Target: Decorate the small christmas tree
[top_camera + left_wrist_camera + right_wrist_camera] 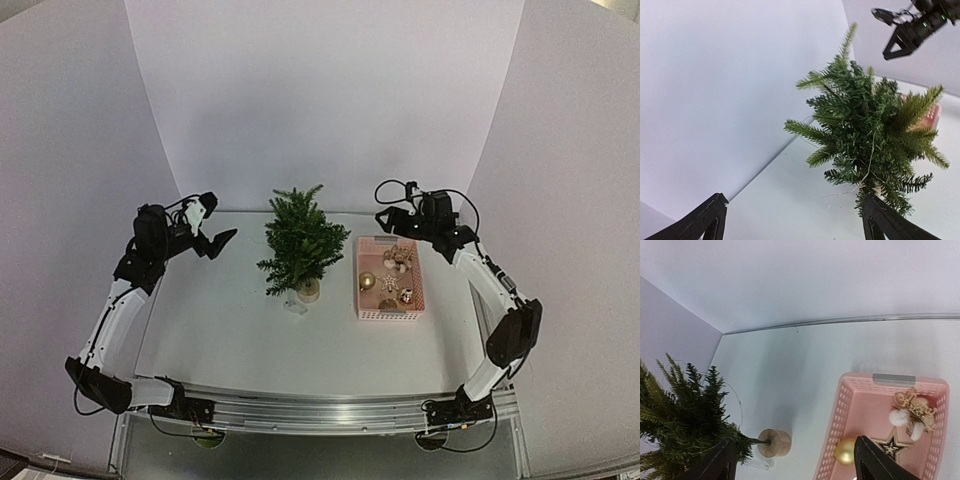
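Nearest, in front of the small christmas tree [300, 245], the worktop [220, 330] carries only a small clear scrap [295, 307] beside the tree's round wooden base [308, 291]; what the scrap is cannot be told. The tree stands upright near the middle of the worktop, its dark bristly branches spreading much wider than the base.

It is probably light and top-heavy, so a sideways push on the crown could tip it. The needles look springy and would bend under any grip, while the short trunk and wooden base are the stiff parts. The tree is best steadied low down, just above the base, and ornaments hung on the outer branch tips.

Just right of the tree lies a pink basket [362, 285] holding a gold ball [367, 282], a star [892, 445] and a gold bow with white pompoms [912, 412].

Further back, the left end effector [220, 243] hovers to the tree's left, apart from it and aimed at the crown. Its fingers [705, 220] are spread wide with nothing between them. The right end effector [392, 222] hangs to the tree's right, over the basket's far end, also released and empty. Neither touches the tree, and no ornament on it is visible.
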Robot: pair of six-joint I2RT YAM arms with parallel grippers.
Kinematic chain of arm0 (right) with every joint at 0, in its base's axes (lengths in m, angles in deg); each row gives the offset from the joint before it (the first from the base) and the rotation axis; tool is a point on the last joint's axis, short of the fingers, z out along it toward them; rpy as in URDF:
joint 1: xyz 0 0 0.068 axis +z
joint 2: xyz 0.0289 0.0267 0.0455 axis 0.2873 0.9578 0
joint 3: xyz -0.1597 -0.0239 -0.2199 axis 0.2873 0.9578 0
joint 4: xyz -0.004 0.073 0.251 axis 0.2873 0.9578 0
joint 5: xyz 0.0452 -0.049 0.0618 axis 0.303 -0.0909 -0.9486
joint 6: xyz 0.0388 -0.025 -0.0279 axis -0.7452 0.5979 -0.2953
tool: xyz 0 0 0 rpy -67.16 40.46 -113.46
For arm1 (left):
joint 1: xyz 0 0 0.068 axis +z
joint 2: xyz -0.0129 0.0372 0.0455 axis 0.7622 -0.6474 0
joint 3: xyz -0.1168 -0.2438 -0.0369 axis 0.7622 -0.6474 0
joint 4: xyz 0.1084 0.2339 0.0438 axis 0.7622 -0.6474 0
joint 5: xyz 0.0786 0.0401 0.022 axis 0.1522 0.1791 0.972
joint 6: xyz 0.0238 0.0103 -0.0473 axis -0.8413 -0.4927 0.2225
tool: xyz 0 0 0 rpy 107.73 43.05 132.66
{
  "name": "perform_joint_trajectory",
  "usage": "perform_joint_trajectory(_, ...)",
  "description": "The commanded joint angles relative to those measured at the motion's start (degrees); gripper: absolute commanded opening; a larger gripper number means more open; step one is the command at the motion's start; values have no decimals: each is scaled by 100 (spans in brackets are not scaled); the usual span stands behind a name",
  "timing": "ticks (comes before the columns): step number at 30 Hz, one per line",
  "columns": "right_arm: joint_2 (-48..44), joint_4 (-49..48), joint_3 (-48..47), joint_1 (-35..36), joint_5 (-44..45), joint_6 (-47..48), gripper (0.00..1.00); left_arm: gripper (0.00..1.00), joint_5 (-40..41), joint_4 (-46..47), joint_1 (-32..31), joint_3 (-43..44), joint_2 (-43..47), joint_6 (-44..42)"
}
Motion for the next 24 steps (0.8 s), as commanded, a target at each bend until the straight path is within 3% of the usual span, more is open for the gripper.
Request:
perform_joint_trajectory(1,224,1331,81,27,650,209,78,95,512,594,215,-680,347,1648)
perform_joint_trajectory(10,1427,2653,-933,23,1606,448,77,94,675,802,247,-1709,689,2097)
perform_joint_trajectory(19,2937,3510,-2813,-112,2523,2770,67,93,575,905,246,-1913,568,1855)
perform_joint_trajectory(24,3540,3874,-3443,-310,2242,3361,62,93,584,885,248,-1869,430,1792)
